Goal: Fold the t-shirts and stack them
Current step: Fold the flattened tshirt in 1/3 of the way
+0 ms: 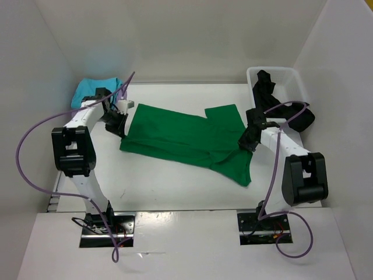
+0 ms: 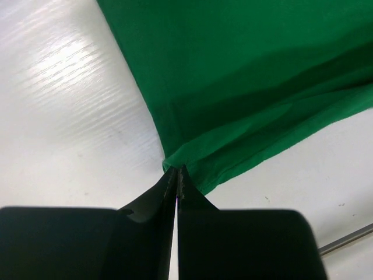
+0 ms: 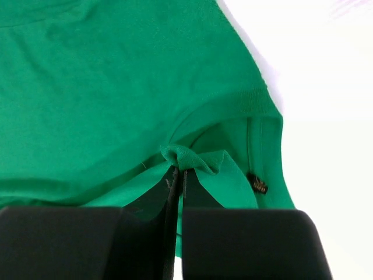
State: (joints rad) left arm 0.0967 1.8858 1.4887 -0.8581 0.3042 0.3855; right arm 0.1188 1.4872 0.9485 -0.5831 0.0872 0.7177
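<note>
Since you've got both jaw pairs pinched shut on cloth, the green t-shirt (image 1: 180, 137) lies spread on the table (image 2: 58, 87) between them: left gripper (image 2: 176, 175) nips the hem corner (image 2: 186, 160) at its tips, right gripper (image 3: 178, 172) nips the collar (image 3: 233, 108), likely for a flat fold.

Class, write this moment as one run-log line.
left gripper: shut on green t-shirt edge | right gripper: shut on its collar
</note>
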